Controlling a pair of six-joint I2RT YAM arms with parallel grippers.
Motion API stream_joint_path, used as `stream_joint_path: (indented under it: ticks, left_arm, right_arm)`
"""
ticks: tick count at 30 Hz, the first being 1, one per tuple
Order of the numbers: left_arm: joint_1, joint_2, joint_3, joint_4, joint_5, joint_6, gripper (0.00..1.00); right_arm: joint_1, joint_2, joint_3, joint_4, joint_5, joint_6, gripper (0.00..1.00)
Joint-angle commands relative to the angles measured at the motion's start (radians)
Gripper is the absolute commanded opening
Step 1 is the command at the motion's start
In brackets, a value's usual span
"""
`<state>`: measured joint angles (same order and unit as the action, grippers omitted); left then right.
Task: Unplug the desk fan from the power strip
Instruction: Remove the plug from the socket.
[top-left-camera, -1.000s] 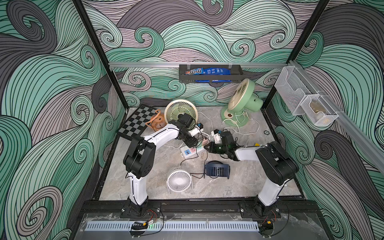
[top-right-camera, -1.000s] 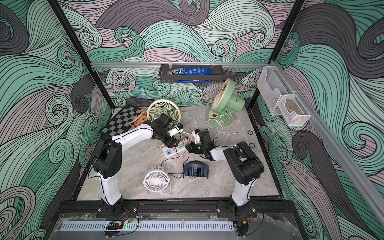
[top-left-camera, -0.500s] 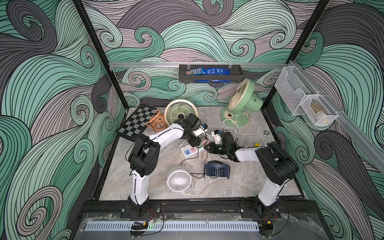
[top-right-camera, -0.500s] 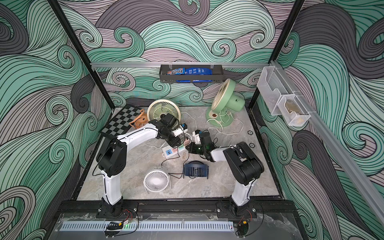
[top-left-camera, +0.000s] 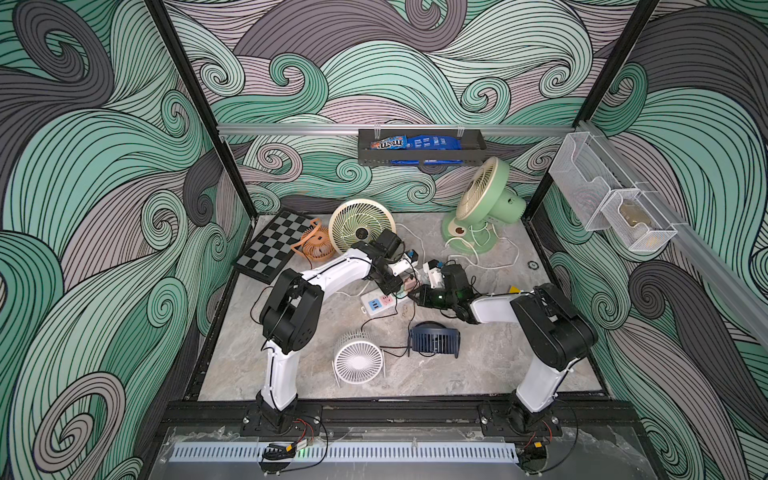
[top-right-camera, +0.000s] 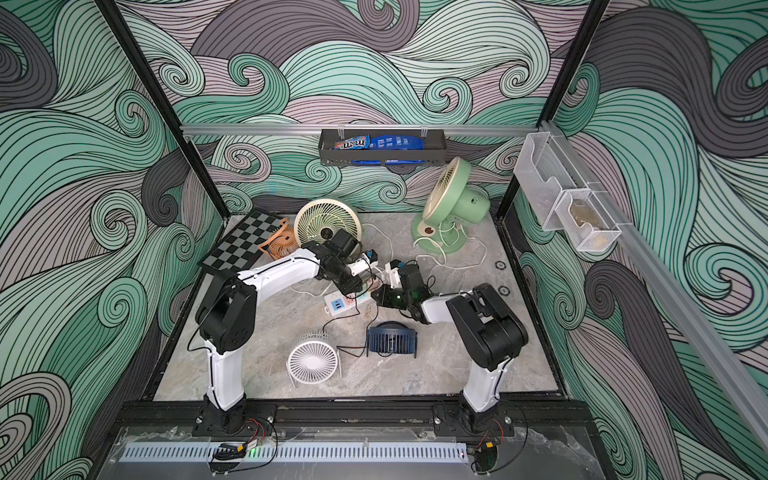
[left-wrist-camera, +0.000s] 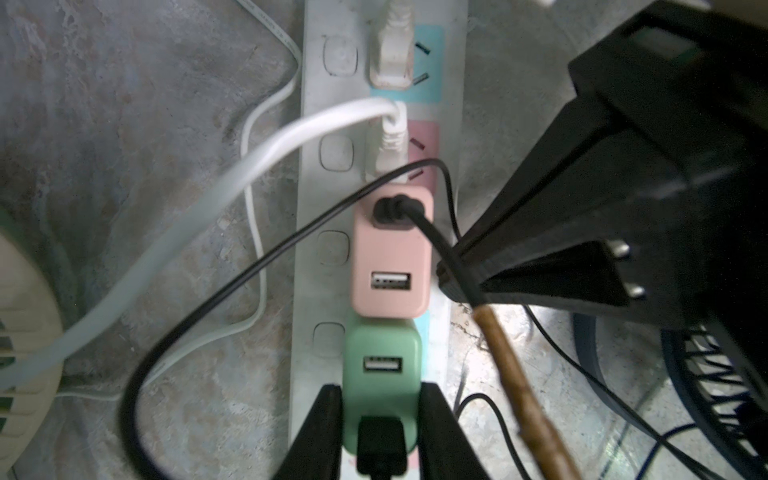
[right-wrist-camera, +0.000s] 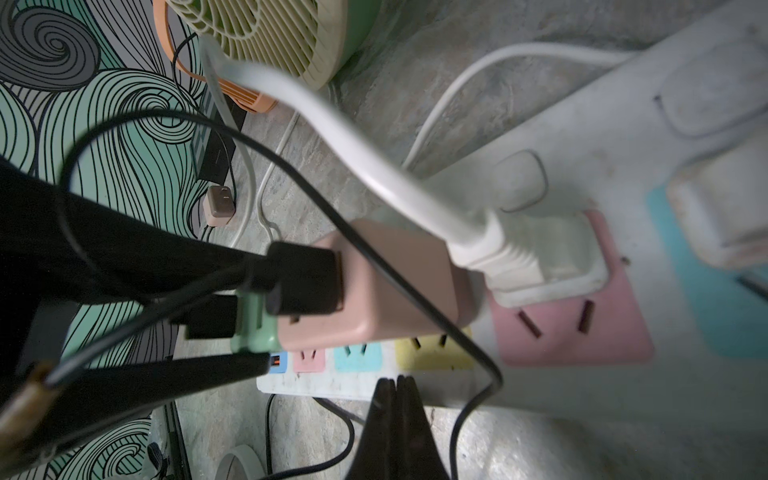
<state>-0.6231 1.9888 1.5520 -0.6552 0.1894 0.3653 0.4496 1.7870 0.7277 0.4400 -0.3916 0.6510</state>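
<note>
Since the earlier frames the left pincer (left-wrist-camera: 380, 392) has dropped onto the power strip (left-wrist-camera: 309, 257), which lies on the table (top-left-camera: 490, 374) between both arms. Its jaws stand narrowly apart, pressed on either side of the green adapter (left-wrist-camera: 382, 349), next to the pink adapter (left-wrist-camera: 392, 257). Right pincer (right-wrist-camera: 397, 386): fully closed, empty, tips at the strip's edge. Likely risks: the strip lifts with the adapter if that brace slips; the looped black cord (left-wrist-camera: 131, 399) snags.

Closed right hand (right-wrist-camera: 397, 380), power strip (right-wrist-camera: 602, 137) (crowded)
</note>
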Motion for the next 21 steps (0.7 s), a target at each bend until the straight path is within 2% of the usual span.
stream_joint_path:
  ticks: [1, 8, 17, 21]
  left_arm:
    - [-0.007, 0.009, 0.015, -0.018, -0.005, -0.006, 0.25]
    - [-0.017, 0.000, -0.012, 0.000, -0.036, 0.004, 0.14]
    - [-0.050, -0.053, -0.079, 0.097, -0.198, 0.008, 0.07]
    - [-0.039, -0.036, -0.054, 0.061, -0.164, -0.011, 0.04]
  right_arm:
    - [0.006, 0.024, -0.013, -0.015, 0.022, 0.008, 0.01]
    - [0.017, 0.034, -0.005, -0.021, 0.029, 0.017, 0.01]
    - [0.029, 0.043, 0.001, -0.041, 0.069, 0.037, 0.01]
    - [0.028, 0.048, 0.002, -0.038, 0.081, 0.059, 0.01]
